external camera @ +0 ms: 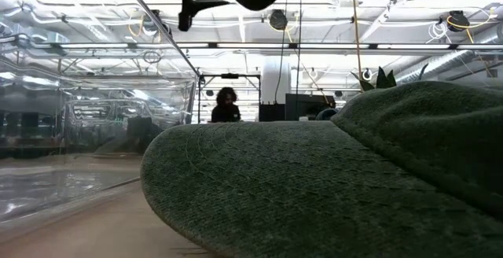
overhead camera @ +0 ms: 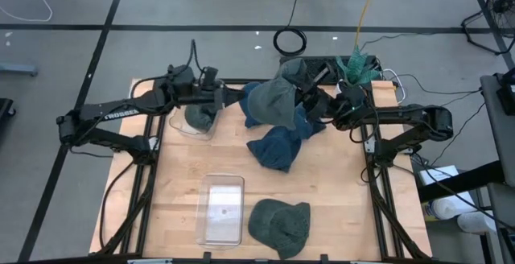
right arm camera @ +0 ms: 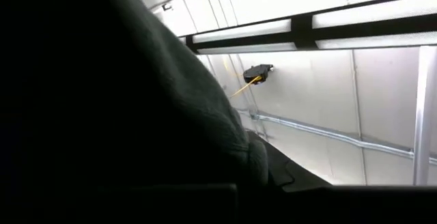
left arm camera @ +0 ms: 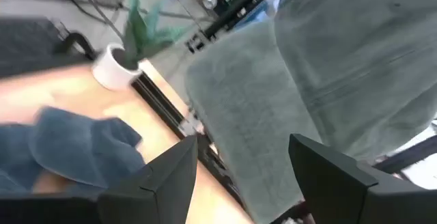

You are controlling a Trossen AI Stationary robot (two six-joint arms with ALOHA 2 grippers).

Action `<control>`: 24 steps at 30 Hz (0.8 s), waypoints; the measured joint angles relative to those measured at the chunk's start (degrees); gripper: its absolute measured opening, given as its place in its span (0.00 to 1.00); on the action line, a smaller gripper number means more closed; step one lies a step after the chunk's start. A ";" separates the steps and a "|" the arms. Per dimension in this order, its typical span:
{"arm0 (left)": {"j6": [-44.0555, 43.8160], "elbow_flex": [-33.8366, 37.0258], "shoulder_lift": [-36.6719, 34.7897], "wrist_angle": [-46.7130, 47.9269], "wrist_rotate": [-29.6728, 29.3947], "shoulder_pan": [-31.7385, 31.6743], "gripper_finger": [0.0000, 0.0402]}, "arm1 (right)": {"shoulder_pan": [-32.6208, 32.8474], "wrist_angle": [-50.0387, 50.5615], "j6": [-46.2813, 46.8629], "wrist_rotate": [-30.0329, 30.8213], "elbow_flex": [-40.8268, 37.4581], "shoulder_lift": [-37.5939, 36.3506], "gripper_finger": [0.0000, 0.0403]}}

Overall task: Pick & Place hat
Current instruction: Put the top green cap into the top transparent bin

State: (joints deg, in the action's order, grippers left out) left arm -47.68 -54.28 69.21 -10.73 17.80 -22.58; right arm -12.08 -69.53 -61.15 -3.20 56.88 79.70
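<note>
The right gripper [overhead camera: 310, 95], clamped shut, holds a grey-green hat [overhead camera: 273, 103] above the table's [overhead camera: 338, 200] twelve o'clock edge. The left gripper [overhead camera: 233, 96] sits just beside it at nine o'clock, fingers [left arm camera: 171, 176] parted, empty, facing the hanging cloth.

At the far middle of my table [overhead camera: 338, 200], a hat [overhead camera: 273, 103] hangs between both arms, above a second hat [overhead camera: 278, 147]. A third hat [overhead camera: 282, 225] lies at the near edge, right of a clear bin [overhead camera: 221, 209]. Another clear bin [overhead camera: 193, 125], far left, holds a fourth hat [overhead camera: 199, 116].
</note>
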 joint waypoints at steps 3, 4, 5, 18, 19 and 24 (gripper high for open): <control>-1.57 0.13 2.21 -3.48 1.87 0.37 0.60 | 0.02 0.89 -0.45 -0.08 1.02 -0.05 0.00; -2.38 0.13 2.81 -5.21 2.55 0.63 0.60 | 0.02 1.37 -1.15 -0.04 1.10 -0.07 0.00; -2.92 0.10 3.38 -6.54 3.29 0.83 0.60 | 0.00 1.68 -1.78 0.03 1.10 -0.05 0.00; -5.42 0.09 6.94 -11.94 5.01 3.81 0.60 | -0.94 2.12 -7.45 0.33 1.55 -0.04 0.00; -5.34 0.09 6.95 -11.91 4.96 3.91 0.60 | -1.11 2.16 -7.49 0.29 1.75 -0.02 0.00; -6.63 0.09 6.93 -11.98 4.83 4.38 0.60 | -1.88 2.11 -7.50 0.13 2.56 -0.02 0.00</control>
State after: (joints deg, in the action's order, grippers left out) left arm -54.31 -54.19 76.14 -22.71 22.63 -18.20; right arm -13.95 -67.42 -68.65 -3.07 59.44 79.68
